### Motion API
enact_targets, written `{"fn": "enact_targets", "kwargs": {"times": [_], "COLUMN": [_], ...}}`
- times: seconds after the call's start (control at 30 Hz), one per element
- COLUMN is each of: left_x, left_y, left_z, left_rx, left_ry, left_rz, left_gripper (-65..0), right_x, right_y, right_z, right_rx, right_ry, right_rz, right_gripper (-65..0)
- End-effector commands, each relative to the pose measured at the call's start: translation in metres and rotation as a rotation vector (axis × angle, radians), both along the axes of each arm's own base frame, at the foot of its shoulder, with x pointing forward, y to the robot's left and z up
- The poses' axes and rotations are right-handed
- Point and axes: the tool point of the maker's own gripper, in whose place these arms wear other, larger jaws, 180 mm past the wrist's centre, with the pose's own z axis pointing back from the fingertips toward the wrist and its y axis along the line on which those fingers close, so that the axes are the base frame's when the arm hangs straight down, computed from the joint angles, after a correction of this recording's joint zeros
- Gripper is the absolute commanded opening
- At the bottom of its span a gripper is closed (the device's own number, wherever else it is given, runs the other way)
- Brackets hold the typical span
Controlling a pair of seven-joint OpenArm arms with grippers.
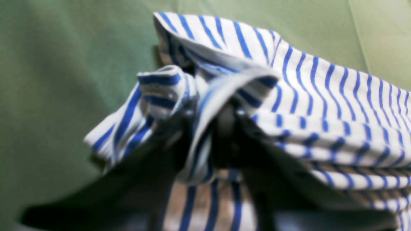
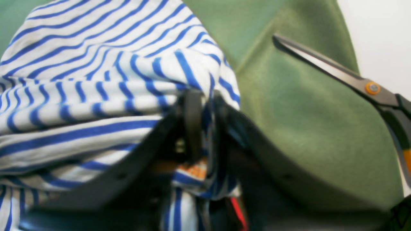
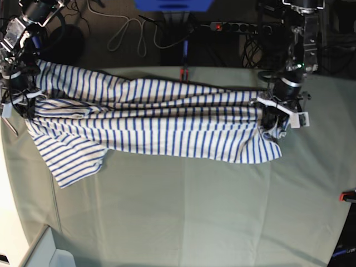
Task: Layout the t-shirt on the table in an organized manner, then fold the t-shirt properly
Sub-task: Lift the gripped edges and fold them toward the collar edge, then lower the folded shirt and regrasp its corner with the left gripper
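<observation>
Stretching t-shirt (image 3: 150,119) between both grippers

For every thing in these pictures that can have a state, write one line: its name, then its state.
t-shirt: stretched between both grippers, bunched lengthwise, not yet flat
left gripper: fabric between its jaws
right gripper: fabric between its jaws
table: covered in green cloth, shirt lying across its far half
scissors: blades closed, lying at the table edge

Grey-green table (image 3: 194,211), striped t-shirt (image 3: 156,119) stretched across, scissors (image 2: 353,80) at edge
</observation>
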Motion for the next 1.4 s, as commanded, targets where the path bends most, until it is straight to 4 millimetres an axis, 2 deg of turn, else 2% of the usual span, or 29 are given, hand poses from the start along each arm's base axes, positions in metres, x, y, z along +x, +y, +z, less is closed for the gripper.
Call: {"fn": "enact_targets", "kwargs": {"times": [0.0,0.07,0.17,0.23,0.3,0.4,0.63,0.77,1.03,1.17,1.23,1.33,1.37], "left_x": [0.002,-0.001,-0.001,0.004,0.008,0.024,0.039,0.036,-0.008,-0.026,-0.034,-0.054,-0.057], "left_y": [0.007,0.005,0.005,0.019,0.027,0.041,0.044,0.041,0.041,0.045,0.04,0.029,0.027], "left_z": [0.008,0.013,0.032,0.053,0.064,0.083,0.098,0.094,0.057,0.029,0.018,-0.001,0.001], "left_rx": [0.012,0.014,0.022,0.035,0.026,0.031,0.025,0.023,0.03,0.026,0.02,0.01,0.01], "left_ry": [-0.032,-0.041,-0.09,-0.144,-0.181,-0.241,-0.289,-0.277,-0.153,-0.07,-0.036,0.062,0.073], "left_rz": [0.013,0.009,0.007,0.047,0.092,0.137,0.154,0.145,0.145,0.16,0.151,0.107,0.101], "left_gripper": [-40.5,-32.3,-28.1,-27.7,-27.7,-27.8,-27.9,-27.9,-27.9,-27.5,-27.4,-23.3,-20.8], "right_x": [0.007,0.007,0.009,0.013,0.016,0.019,0.023,0.024,0.029,0.033,0.033,0.034,0.034], "right_y": [-0.013,-0.014,-0.017,-0.018,-0.019,-0.017,-0.017,-0.017,-0.015,-0.014,-0.014,-0.014,-0.014], "right_z": [0.018,0.019,0.027,0.038,0.047,0.057,0.063,0.063,0.066,0.068,0.068,0.068,0.068], "right_rx": [-0.037,-0.04,-0.057,-0.079,-0.1,-0.117,-0.124,-0.123,-0.122,-0.119,-0.119,-0.119,-0.119], "right_ry": [-0.052,-0.055,-0.071,-0.093,-0.111,-0.133,-0.15,-0.152,-0.162,-0.172,-0.172,-0.173,-0.173], "right_rz": [-0.014,-0.017,-0.018,-0.014,-0.009,-0.004,-0.004,-0.004,0.001,0.0,0.001,0.001,0.001], "right_gripper": [-50.1,-44.2,-39.0,-37.6,-37.7,-37.7,-37.7,-37.7,-37.7,-37.7,-37.7,-37.7,-37.7]}}
